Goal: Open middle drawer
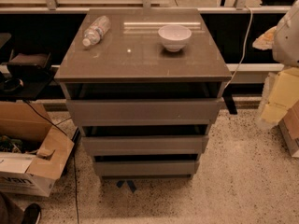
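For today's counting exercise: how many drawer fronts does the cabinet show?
3, stacked: top drawer, middle drawer, lowest drawer. None seem hidden. The gripper is out of view.

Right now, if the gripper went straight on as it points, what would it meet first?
Cannot tell: the gripper is out of view. A white part, likely arm, shows at right edge, apart from the middle drawer.

The floor (243, 190) is pale and speckled — like little pebbles. An open cardboard box (46, 158) sits on it at the left, a black cable (75, 181) just beside it.
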